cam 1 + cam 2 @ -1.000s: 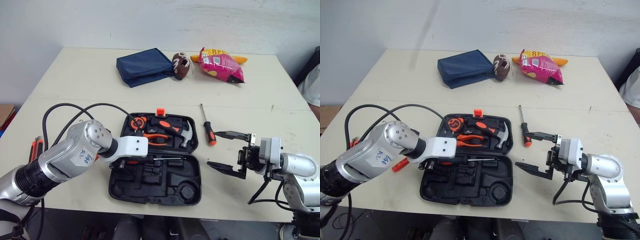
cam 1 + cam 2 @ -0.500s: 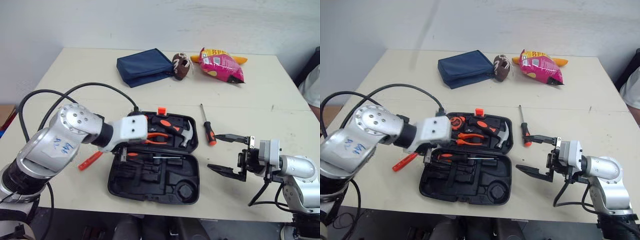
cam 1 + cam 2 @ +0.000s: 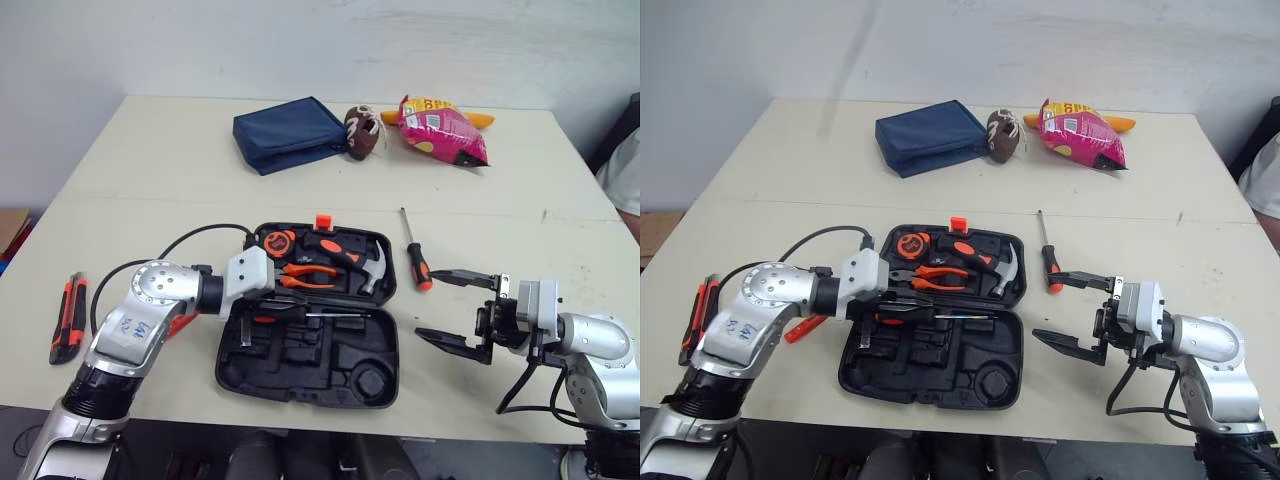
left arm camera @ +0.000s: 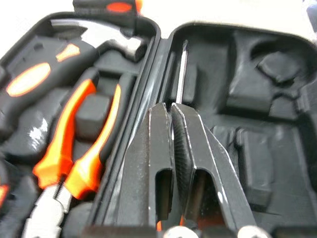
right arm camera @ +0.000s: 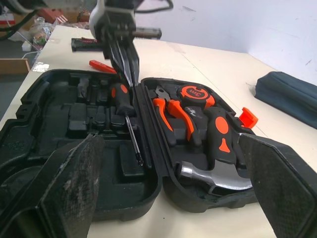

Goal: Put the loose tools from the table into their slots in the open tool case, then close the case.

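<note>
Open case [image 3: 310, 385] sits mid-table; our left gripper [image 4: 172, 108] is over its hinge, 2 fingers pressed together on nothing, tips at the stowed screwdriver [image 5: 128, 123]. Right gripper [image 3: 430, 300] is spread wide, just right of the case. The loose screwdriver [image 3: 412, 248] lies just ahead-left of it, long axis running away from us, handle near, tip far, so we judge the right arm nearer.

At the far side of the counter [image 3: 150, 160] we see a dark blue zipped pouch [image 3: 290, 133] lying flat. Just beside its right end sits a small brown toy football [image 3: 361, 132], touching it or nearly so. Near that lies a crumpled pink snack bag [image 3: 443, 130] with something orange [image 3: 480, 119] poking out behind it. At the right edge we glimpse a person's white sleeve [image 3: 625, 175].
</note>
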Tool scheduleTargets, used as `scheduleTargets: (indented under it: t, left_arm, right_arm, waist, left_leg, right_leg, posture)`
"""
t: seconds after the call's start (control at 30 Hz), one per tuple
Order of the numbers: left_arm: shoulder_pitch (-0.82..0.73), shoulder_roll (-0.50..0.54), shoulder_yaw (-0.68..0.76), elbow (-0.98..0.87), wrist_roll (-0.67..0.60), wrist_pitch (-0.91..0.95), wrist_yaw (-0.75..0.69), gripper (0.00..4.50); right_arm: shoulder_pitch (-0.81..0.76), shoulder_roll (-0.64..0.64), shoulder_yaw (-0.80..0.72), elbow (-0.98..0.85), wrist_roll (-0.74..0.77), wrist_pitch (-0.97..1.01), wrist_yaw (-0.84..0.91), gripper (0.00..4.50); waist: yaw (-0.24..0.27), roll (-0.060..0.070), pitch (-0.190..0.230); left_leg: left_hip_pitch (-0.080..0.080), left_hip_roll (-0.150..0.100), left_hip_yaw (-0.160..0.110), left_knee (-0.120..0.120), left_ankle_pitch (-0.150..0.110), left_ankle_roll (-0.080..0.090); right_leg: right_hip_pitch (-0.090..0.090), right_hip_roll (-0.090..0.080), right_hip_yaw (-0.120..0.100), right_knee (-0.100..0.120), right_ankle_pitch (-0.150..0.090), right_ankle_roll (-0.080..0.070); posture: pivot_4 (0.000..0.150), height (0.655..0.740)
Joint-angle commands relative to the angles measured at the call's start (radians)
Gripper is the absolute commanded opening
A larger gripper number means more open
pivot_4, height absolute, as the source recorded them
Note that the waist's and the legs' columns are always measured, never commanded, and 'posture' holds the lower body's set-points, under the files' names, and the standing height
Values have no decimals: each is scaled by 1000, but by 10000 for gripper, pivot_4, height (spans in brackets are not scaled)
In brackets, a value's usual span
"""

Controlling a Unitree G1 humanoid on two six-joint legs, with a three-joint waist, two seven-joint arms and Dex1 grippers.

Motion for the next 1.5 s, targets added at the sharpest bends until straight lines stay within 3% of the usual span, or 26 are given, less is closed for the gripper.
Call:
scheduleTargets:
  t: [0.03, 0.33, 0.57, 0.73, 0.97, 1.03, 1.13, 1.3, 1.37, 1.47, 1.5]
  left_arm:
    - [40, -9, -46, 36, 46, -51, 17, 917]
    - [21, -9, -113, 89, 117, -43, 39, 917]
    - [-47, -28, -194, 93, 164, 159, 79, 917]
    - [-54, -30, -199, 46, 143, 176, 87, 917]
    - [-7, -74, 26, 41, 11, -139, 79, 917]
    - [22, -86, 148, 26, -80, -154, 98, 917]
    - [95, -25, 335, 17, -180, -104, 101, 917]
    - [224, 108, 569, 161, -170, -164, 107, 22322]
    - [258, 153, 683, 268, -162, -196, 134, 29708]
    - [337, 229, 831, 479, -130, -294, 152, 44526]
    - [371, 250, 882, 565, -121, -330, 164, 44526]
  right_arm:
    - [5, -3, -26, -30, 8, -7, -18, 45000]
    - [21, -12, -34, -42, 10, -1, -39, 45000]
    - [48, -10, -47, -6, 8, -39, -16, 45000]
    - [77, -12, -61, 10, 10, -60, -11, 45000]
    - [109, -34, -125, 16, 1, -72, -35, 45000]
    - [130, -48, -173, 13, 4, -67, -53, 45000]
    - [182, -62, -275, 30, 6, -72, -89, 45000]
    - [291, -64, -438, 107, -3, -113, -122, 45000]
    - [340, -61, -511, 153, 3, -128, -131, 45000]
    - [411, -54, -635, 252, -2, -167, -169, 45000]
    - [438, -47, -673, 302, -12, -198, -177, 45000]
  waist:
    - [-1, 0, 0]
    - [3, 0, 0]
    - [22, 4, -3]
    - [26, 5, -6]
    - [23, 5, -5]
    - [22, 6, -5]
    - [19, 6, -4]
    - [19, 6, -4]
    - [20, 6, -4]
    - [19, 5, -4]
    - [17, 5, -4]
  left_leg:
    - [0, 0, 0, 0, 0, 0]
    - [4, 0, -1, -1, -1, 1]
    - [8, -1, -3, -2, -4, 5]
    - [9, -1, -4, -2, -6, 9]
    - [7, -1, -4, -3, -6, 9]
    - [6, -1, -4, -3, -6, 9]
    - [7, -1, -4, -5, -6, 8]
    - [7, 0, -4, -9, -6, 8]
    - [7, -1, -4, -9, -6, 9]
    - [7, -1, -4, -9, -8, 10]
    - [7, -1, -3, -9, -8, 10]
  right_leg:
    - [0, 0, 0, 0, 0, 0]
    - [5, 0, -1, -2, 0, 0]
    - [14, -2, -3, -7, 1, 2]
    - [16, -2, -3, -9, 2, 3]
    - [13, -2, -4, -10, 2, 3]
    - [13, -2, -4, -10, 2, 3]
    - [13, -2, -4, -11, 2, 3]
    - [13, -1, -5, -16, 2, 3]
    - [13, -2, -5, -17, 2, 3]
    - [13, -3, -5, -19, 2, 3]
    - [13, -3, -5, -19, 2, 3]
  posture:
    - [1500, 7400]
    - [1500, 7400]
    - [1500, 7400]
    - [1500, 7400]
    - [1500, 7400]
    - [1500, 7400]
    - [1500, 7400]
    - [1500, 7400]
    - [1500, 7400]
    - [1500, 7400]
    - [1500, 7400]
